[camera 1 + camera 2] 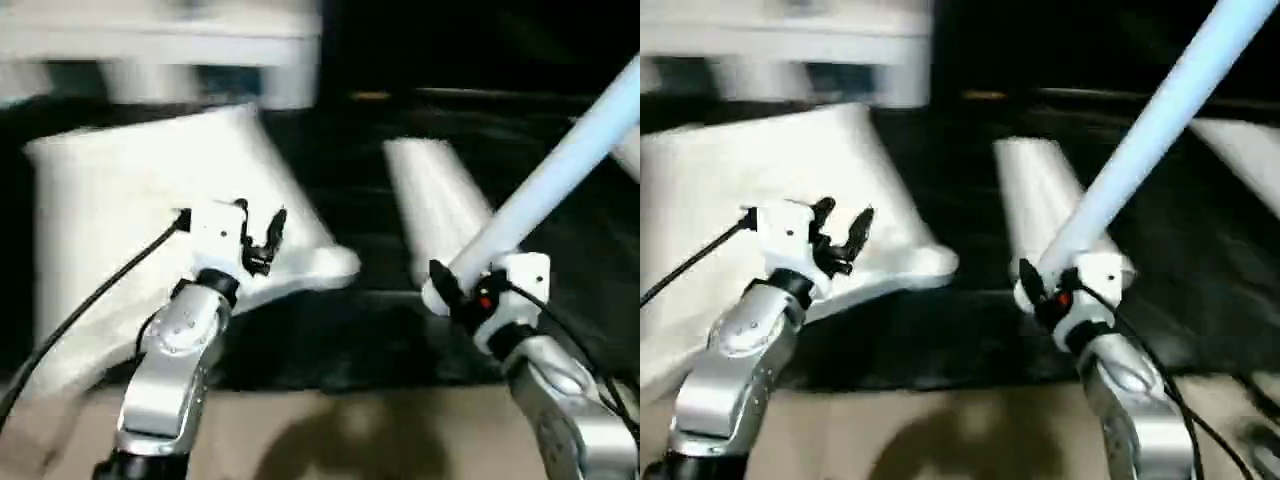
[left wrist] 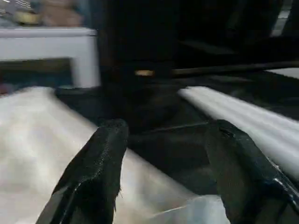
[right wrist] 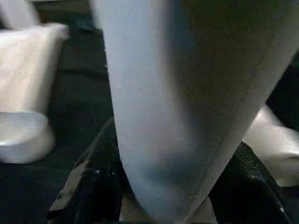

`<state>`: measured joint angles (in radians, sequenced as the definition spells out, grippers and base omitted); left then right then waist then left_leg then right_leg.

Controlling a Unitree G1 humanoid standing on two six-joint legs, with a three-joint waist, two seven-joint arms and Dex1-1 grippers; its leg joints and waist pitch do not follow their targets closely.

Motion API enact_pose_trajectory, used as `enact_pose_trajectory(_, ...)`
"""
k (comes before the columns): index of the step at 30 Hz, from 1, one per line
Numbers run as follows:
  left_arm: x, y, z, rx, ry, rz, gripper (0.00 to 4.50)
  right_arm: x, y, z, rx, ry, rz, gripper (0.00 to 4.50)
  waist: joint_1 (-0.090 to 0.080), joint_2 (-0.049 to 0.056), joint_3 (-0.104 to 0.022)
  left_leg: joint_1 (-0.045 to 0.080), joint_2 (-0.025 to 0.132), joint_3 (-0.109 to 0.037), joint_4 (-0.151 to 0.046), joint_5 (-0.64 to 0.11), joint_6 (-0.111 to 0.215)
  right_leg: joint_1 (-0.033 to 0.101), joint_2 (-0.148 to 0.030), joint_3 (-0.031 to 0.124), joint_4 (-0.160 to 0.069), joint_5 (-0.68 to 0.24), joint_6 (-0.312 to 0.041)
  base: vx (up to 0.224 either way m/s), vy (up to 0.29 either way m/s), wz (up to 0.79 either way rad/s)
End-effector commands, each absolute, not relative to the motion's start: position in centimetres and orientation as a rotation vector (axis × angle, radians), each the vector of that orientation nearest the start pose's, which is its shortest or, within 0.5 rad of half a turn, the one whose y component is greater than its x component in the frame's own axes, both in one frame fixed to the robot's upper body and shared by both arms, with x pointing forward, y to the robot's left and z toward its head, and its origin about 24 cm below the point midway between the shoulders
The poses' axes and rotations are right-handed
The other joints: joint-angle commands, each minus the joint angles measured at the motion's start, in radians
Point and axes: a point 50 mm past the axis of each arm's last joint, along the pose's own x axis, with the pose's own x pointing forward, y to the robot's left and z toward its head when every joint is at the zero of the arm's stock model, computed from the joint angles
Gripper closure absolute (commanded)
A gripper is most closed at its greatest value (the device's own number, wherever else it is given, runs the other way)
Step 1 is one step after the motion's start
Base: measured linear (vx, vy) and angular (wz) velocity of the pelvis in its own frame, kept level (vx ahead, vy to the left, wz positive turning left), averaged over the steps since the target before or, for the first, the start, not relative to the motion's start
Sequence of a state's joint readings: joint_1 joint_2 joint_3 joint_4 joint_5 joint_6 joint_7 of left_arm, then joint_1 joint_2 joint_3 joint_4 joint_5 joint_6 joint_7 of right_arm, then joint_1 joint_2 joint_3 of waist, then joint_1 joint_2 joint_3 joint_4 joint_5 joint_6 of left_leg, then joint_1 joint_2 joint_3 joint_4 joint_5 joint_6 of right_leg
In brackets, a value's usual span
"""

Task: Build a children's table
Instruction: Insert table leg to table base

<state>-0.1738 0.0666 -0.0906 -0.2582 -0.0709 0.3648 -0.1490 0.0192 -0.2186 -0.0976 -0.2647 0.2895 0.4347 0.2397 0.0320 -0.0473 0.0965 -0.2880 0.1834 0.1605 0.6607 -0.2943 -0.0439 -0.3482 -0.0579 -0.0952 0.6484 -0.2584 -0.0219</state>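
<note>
The right pincer, at the lower right of the frame, is clamped on the thick end of a white leg; the leg's long axis runs up and away toward the upper right corner. The left pincer, left of centre, stands with its fingers spread and nothing between them, hovering just over the rounded corner of the table top, which fills the left of the frame. So the corner lies to the left of the held leg, across a dark gap, nearer the left arm. Another leg lies between them on the dark surface. Both forearms reach forward, pincers roughly level.
</note>
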Motion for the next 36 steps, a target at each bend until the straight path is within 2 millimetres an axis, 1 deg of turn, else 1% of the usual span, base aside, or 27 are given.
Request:
enact_pose_trajectory(1,27.5,12.1,10.9,0.028,-0.047,-0.292,1.53,25.0,-18.3,7.6,0.089,0.139,0.245,2.57,0.053,-0.024,-0.063,-0.126,-0.035,-0.033,0.042,-0.039,0.073,0.128,-0.191,0.173,-0.175,-0.841,0.063,0.120,-0.074,-0.08)
enact_pose_trajectory(4,27.3,12.4,11.0,0.028,-0.048,-0.267,1.53,25.4,-17.9,8.0,0.072,0.130,0.313,2.57,0.048,-0.003,-0.043,-0.129,-0.019,-0.045,-0.032,0.142,0.114,0.105,-0.131,0.082,-0.180,-0.552,-0.106,0.116,-0.034,0.02)
enact_pose_trajectory(6,27.2,12.6,11.0,0.031,-0.054,-0.252,1.53,25.6,-17.7,8.1,0.069,0.128,0.334,2.57,0.009,0.050,-0.038,-0.070,0.069,-0.111,-0.140,-0.094,0.140,0.090,-0.034,-0.002,-0.125,-0.403,-0.073,0.227,0.039,-0.16)
enact_pose_trajectory(7,27.2,12.6,11.1,0.032,-0.057,-0.248,1.53,25.6,-17.6,8.1,0.071,0.128,0.339,2.57,-0.007,0.066,-0.048,0.042,0.138,-0.174,-0.169,-0.282,0.179,0.009,-0.020,0.009,-0.017,-0.255,-0.083,0.240,0.040,-0.03)
enact_pose_trajectory(8,27.2,12.7,11.1,0.027,-0.057,-0.238,1.53,25.7,-17.5,8.2,0.063,0.124,0.354,2.57,-0.022,0.053,-0.069,0.080,0.152,-0.198,-0.172,-0.274,0.220,-0.016,-0.021,0.015,0.018,-0.171,-0.060,0.236,0.000,0.15)
enact_pose_trajectory(10,27.1,13.0,11.2,0.007,-0.067,-0.215,1.53,25.8,-17.2,8.3,0.048,0.121,0.389,2.57,-0.034,0.040,-0.078,0.099,0.125,-0.205,-0.122,0.072,0.428,-0.100,-0.023,0.040,0.069,-0.042,0.044,0.213,-0.006,0.08)
enact_pose_trajectory(11,27.1,13.1,11.2,0.009,-0.066,-0.210,1.53,25.7,-16.7,8.5,0.025,0.116,0.436,2.57,-0.035,0.023,-0.091,0.090,0.101,-0.197,-0.082,0.510,0.560,-0.142,-0.039,0.070,0.066,0.039,0.113,0.100,-0.037,-0.21)
enact_pose_trajectory(12,27.1,13.2,11.2,0.013,-0.066,-0.208,1.53,25.7,-16.5,8.5,0.024,0.116,0.450,2.57,-0.033,0.007,-0.099,0.074,0.077,-0.187,-0.059,0.711,0.567,-0.145,-0.054,0.093,0.039,0.114,0.124,0.100,-0.037,-0.21)
enact_pose_trajectory(13,27.1,13.2,11.2,0.017,-0.066,-0.208,1.53,25.6,-16.3,8.5,0.028,0.117,0.465,2.57,-0.012,-0.089,-0.111,-0.116,-0.110,-0.079,0.005,0.585,0.324,0.014,-0.095,0.174,-0.051,0.622,0.177,-0.022,-0.026,-0.22)
enact_pose_trajectory(14,27.1,13.3,11.3,0.018,-0.068,-0.209,1.53,25.6,-16.1,8.5,0.037,0.116,0.476,2.57,0.005,-0.071,-0.107,-0.140,-0.103,-0.080,0.016,0.434,0.258,0.040,-0.138,0.194,-0.032,0.825,0.122,0.000,0.000,0.00)
enact_pose_trajectory(15,27.1,13.4,11.4,0.020,-0.070,-0.209,1.53,25.6,-16.0,8.5,0.045,0.115,0.483,2.57,0.003,-0.065,-0.109,-0.142,-0.070,-0.075,-0.025,0.313,0.150,0.049,-0.134,0.165,-0.002,1.222,0.032,0.000,0.000,0.00)
enact_pose_trajectory(16,27.2,13.5,11.4,0.026,-0.067,-0.204,1.53,25.6,-15.9,8.5,0.045,0.112,0.494,2.57,0.001,-0.061,-0.111,-0.131,-0.077,-0.068,-0.046,0.317,0.107,0.050,-0.099,0.135,0.004,1.273,0.014,0.023,-0.074,0.09)
enact_pose_trajectory(17,27.3,13.5,11.4,0.027,-0.070,-0.201,1.53,25.6,-15.8,8.5,0.046,0.111,0.497,2.57,-0.002,-0.040,-0.103,-0.117,-0.069,-0.061,-0.060,0.304,0.060,0.043,-0.062,0.118,-0.011,1.160,-0.007,-0.033,-0.063,0.02)
enact_pose_trajectory(19,27.3,13.6,11.5,0.026,-0.072,-0.200,1.53,25.6,-15.8,8.5,0.048,0.110,0.495,2.57,-0.007,-0.021,-0.091,-0.088,-0.032,-0.062,-0.083,0.219,0.054,0.027,-0.050,0.104,-0.043,0.785,-0.056,-0.042,-0.046,0.06)
enact_pose_trajectory(22,27.5,13.5,11.6,0.015,-0.074,-0.208,1.53,25.8,-16.0,8.4,0.017,0.102,0.482,2.57,-0.004,-0.009,-0.060,-0.082,0.007,-0.045,-0.113,-0.047,0.095,0.017,-0.088,0.116,-0.107,0.015,-0.193,-0.085,-0.007,0.05)
enact_pose_trajectory(23,27.5,13.5,11.7,0.018,-0.076,-0.209,1.53,25.9,-16.0,8.4,0.003,0.100,0.476,2.57,0.025,-0.026,-0.046,-0.130,-0.014,-0.061,-0.114,-0.093,0.167,0.055,-0.142,0.093,-0.146,-0.278,-0.172,-0.113,0.033,0.27)
enact_pose_trajectory(24,27.6,13.5,11.8,0.021,-0.086,-0.213,1.53,25.9,-15.9,8.5,0.010,0.095,0.488,2.57,0.039,-0.024,-0.036,-0.107,-0.020,-0.054,-0.057,-0.068,0.193,0.040,-0.225,0.105,-0.211,-0.539,-0.126,-0.113,0.033,0.27)
enact_pose_trajectory(26,27.6,13.5,11.9,0.022,-0.089,-0.214,1.53,26.0,-15.7,8.5,0.014,0.094,0.498,2.57,0.042,-0.022,-0.036,-0.137,0.005,-0.082,0.036,0.003,0.152,0.071,-0.341,0.107,-0.262,-0.689,-0.072,-0.095,0.155,0.50)
enact_pose_trajectory(27,27.7,13.7,11.8,0.027,-0.088,-0.209,1.53,25.9,-15.5,8.4,0.015,0.094,0.507,2.57,0.039,-0.003,-0.028,-0.141,0.020,-0.101,0.051,0.003,0.117,0.082,-0.364,0.067,-0.272,-0.675,-0.071,-0.083,0.194,0.48)
enact_pose_trajectory(28,27.7,13.7,11.8,0.027,-0.088,-0.209,1.53,25.9,-15.5,8.4,0.015,0.094,0.507,2.57,0.035,0.001,-0.028,-0.131,0.020,-0.105,0.024,-0.006,0.113,0.085,-0.328,0.021,-0.264,-0.670,-0.080,-0.067,0.241,0.45)
enact_pose_trajectory(29,27.8,13.8,11.9,0.033,-0.084,-0.202,1.53,25.9,-15.3,8.4,0.017,0.092,0.517,2.57,0.019,0.035,-0.026,-0.119,-0.008,-0.095,-0.074,-0.087,0.142,0.092,-0.174,-0.075,-0.197,-0.616,-0.097,-0.039,0.258,0.62)
enact_pose_trajectory(30,27.8,13.8,11.9,0.034,-0.083,-0.200,1.53,25.9,-15.2,8.4,0.020,0.091,0.519,2.57,-0.005,0.052,-0.017,-0.097,-0.029,-0.098,-0.135,-0.187,0.148,0.055,-0.064,-0.110,-0.127,-0.556,-0.082,-0.039,0.258,0.62)
enact_pose_trajectory(31,27.8,13.8,12.0,0.029,-0.090,-0.203,1.53,25.9,-15.2,8.4,0.025,0.089,0.518,2.57,-0.034,0.089,-0.053,-0.029,-0.044,-0.174,-0.149,-0.118,0.190,-0.003,0.031,-0.083,0.037,-0.241,-0.082,-0.020,0.241,0.75)
enact_pose_trajectory(32,27.9,13.7,12.2,0.048,-0.104,-0.205,1.53,25.8,-15.3,8.3,0.050,0.099,0.502,2.57,-0.031,0.087,-0.057,-0.019,0.028,-0.166,-0.118,-0.038,0.136,-0.058,0.005,-0.009,0.047,-0.086,-0.036,-0.053,0.213,0.49)
enact_pose_trajectory(33,27.9,13.7,12.4,0.081,-0.111,-0.198,1.53,25.8,-15.3,8.3,0.045,0.100,0.498,2.57,0.002,0.088,-0.049,-0.069,0.046,-0.155,-0.153,-0.056,-0.036,-0.037,-0.002,0.007,0.041,0.011,-0.021,-0.053,0.213,0.49)
enact_pose_trajectory(35,27.9,13.2,12.4,0.156,-0.103,-0.224,1.53,25.7,-15.6,8.2,0.039,0.099,0.490,2.57,0.020,0.061,-0.062,-0.059,0.075,-0.140,-0.192,-0.334,-0.239,-0.030,-0.040,0.034,0.008,0.056,-0.014,-0.073,0.117,0.29)
enact_pose_trajectory(36,27.8,13.0,12.3,0.164,-0.103,-0.235,1.53,25.7,-15.8,8.1,0.037,0.101,0.479,2.57,0.023,0.042,-0.047,-0.056,0.087,-0.134,-0.178,-0.463,-0.243,-0.035,-0.082,0.080,-0.028,-0.054,-0.058,-0.071,0.084,0.33)
